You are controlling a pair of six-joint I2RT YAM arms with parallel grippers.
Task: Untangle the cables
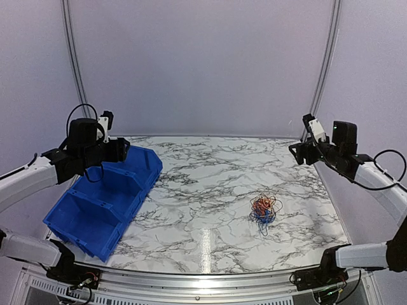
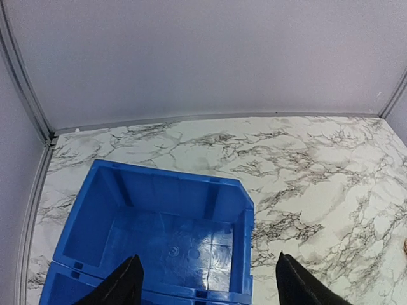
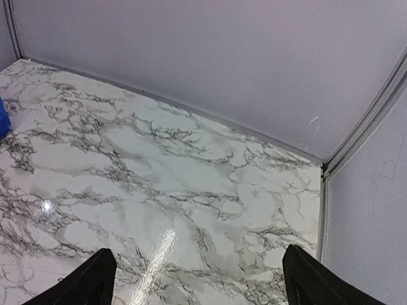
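The marbled surface [image 1: 210, 171] lay beneath both of your end effectors. The blue bins [image 1: 105, 203] sat directly under your left end effector [image 2: 206, 276], which hung above the far bin with its fingers spread apart and nothing between them. Your right end effector [image 3: 197, 270] hung high over the marble, fingers spread wide, gripping nothing. The cables [image 1: 264, 210], a small tangled clump of orange, red and blue, rested on the surface below the right end effector, nearer its arm's base and a little to its left, well apart from your left end effector.

L arm [image 1: 28, 178] & R arm [image 1: 381, 181] raised — jaws wide apart, empty.
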